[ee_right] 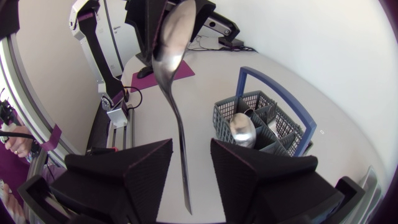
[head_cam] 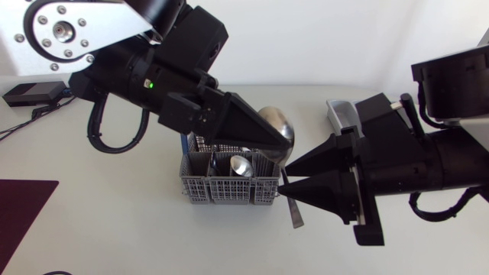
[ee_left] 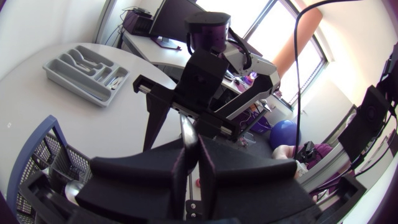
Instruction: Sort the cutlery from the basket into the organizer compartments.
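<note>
My left gripper [head_cam: 284,145] hangs above the grey cutlery basket [head_cam: 200,191] and is shut on a large metal spoon [head_cam: 276,122]. The spoon's bowl is up, and its handle hangs down past the basket's right side. In the left wrist view the bowl is pinched between the fingers of the left gripper [ee_left: 191,149]. My right gripper [head_cam: 285,180] stands open around the lower handle. In the right wrist view the spoon [ee_right: 173,37] runs down between the right gripper's [ee_right: 191,152] spread fingers with gaps on both sides. Another spoon [ee_right: 242,130] rests in the basket [ee_right: 283,127].
The grey organizer [ee_left: 87,71] lies on the white table beyond my right arm; in the head view only its corner [head_cam: 340,114] shows. A dark purple mat [head_cam: 23,210] lies at the table's left edge. The basket has a blue handle [ee_right: 280,87].
</note>
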